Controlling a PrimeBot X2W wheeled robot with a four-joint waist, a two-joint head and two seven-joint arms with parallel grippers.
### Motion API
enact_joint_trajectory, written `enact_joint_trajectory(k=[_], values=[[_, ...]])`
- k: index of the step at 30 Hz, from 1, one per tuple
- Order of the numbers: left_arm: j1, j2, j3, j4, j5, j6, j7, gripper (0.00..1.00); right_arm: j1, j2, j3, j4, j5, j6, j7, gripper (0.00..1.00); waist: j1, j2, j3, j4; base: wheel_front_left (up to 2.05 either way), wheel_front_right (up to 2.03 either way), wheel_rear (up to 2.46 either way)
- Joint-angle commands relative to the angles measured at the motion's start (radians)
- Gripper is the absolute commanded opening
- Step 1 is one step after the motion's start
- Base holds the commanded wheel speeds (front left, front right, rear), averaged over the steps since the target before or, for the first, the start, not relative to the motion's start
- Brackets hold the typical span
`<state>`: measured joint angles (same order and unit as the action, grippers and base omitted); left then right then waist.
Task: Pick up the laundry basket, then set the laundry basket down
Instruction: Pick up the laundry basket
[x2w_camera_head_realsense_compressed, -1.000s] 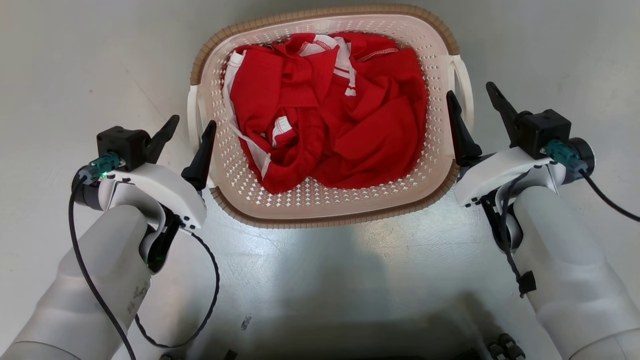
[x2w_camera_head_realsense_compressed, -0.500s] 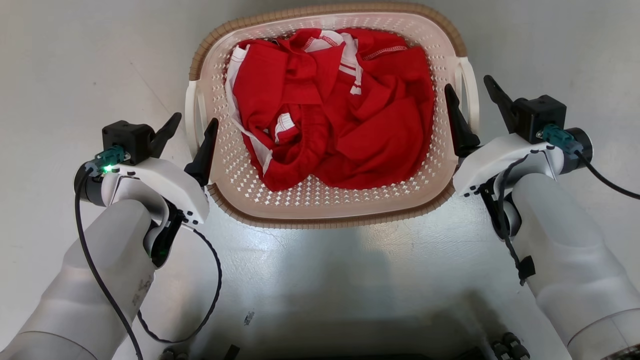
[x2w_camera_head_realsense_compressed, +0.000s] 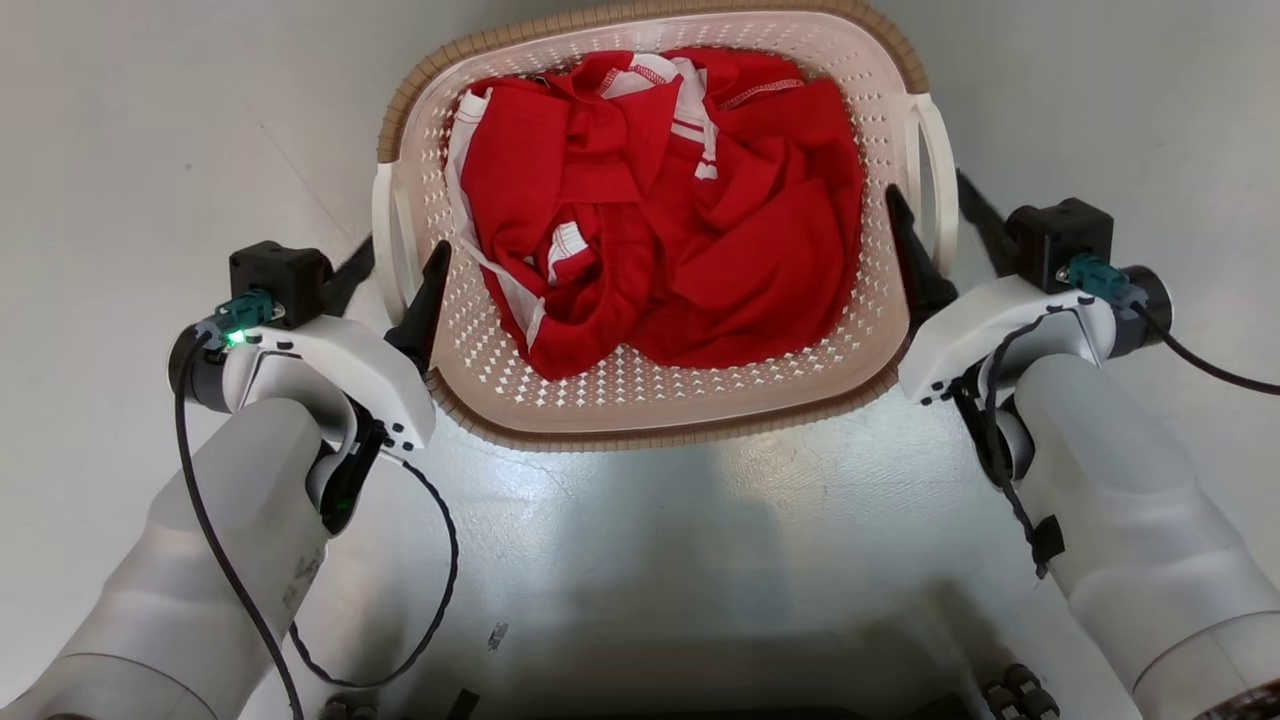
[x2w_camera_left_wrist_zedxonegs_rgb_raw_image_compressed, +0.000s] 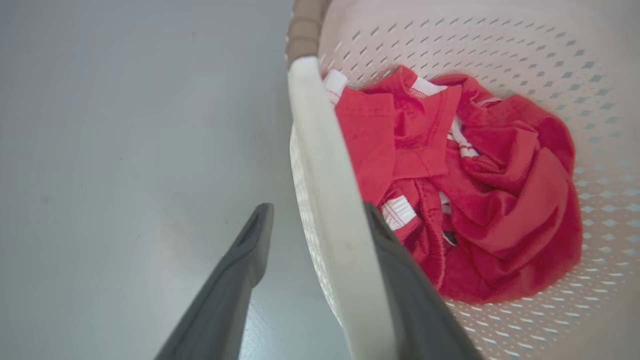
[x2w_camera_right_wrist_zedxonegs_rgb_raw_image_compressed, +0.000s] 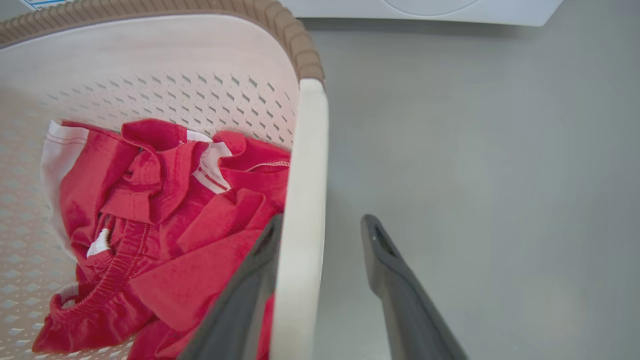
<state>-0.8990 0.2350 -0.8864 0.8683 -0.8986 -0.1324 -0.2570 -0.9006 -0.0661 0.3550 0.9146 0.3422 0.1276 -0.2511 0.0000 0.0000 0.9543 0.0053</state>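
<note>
Laundry basket (x2w_camera_head_realsense_compressed: 660, 432) sits on the grey floor (x2w_camera_head_realsense_compressed: 640, 580) right before me, with red clothes (x2w_camera_head_realsense_compressed: 680, 220) heaped inside. My left gripper (x2w_camera_head_realsense_compressed: 400, 255) stands open astride the white left handle (x2w_camera_head_realsense_compressed: 383, 225), one finger on the basket's inner side and one outside. My right gripper (x2w_camera_head_realsense_compressed: 927, 190) stands open likewise over the right handle (x2w_camera_head_realsense_compressed: 940, 165). Neither grips anything yet. My worry is that these handles look smooth and my fingers are slim, so a shallow or off-centre pinch could slide once weight comes on. If one side closes or rises ahead of the other, I expect the basket to tilt and the clothes to slump toward the low end.
</note>
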Motion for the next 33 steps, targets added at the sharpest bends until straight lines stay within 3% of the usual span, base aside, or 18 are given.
enact_joint_trajectory(k=[1,15,25,33], values=[[0.008,0.041,0.01,0.006,-0.012,0.002,-0.005,0.0,0.035,0.016,0.024,0.003,0.016,0.003,-0.011,0.0,0.0,0.0,0.0,-0.001,0.0,0.0,0.0],[0.002,0.061,-0.002,0.015,0.046,0.002,-0.005,0.0,0.018,0.016,0.053,0.044,0.063,0.003,-0.011,0.0,0.0,0.0,-0.04,0.0,0.0,0.0,0.0],[0.037,0.058,-0.013,0.117,0.079,0.002,-0.005,0.0,0.049,0.016,0.13,0.107,0.133,0.003,-0.011,0.0,0.0,0.0,-0.165,-0.024,0.0,0.0,0.0],[0.082,0.02,-0.038,0.26,0.058,0.002,0.006,0.0,0.074,0.016,0.235,0.177,0.232,0.003,0.015,0.0,0.0,0.0,-0.309,-0.044,0.0,0.0,0.0]])
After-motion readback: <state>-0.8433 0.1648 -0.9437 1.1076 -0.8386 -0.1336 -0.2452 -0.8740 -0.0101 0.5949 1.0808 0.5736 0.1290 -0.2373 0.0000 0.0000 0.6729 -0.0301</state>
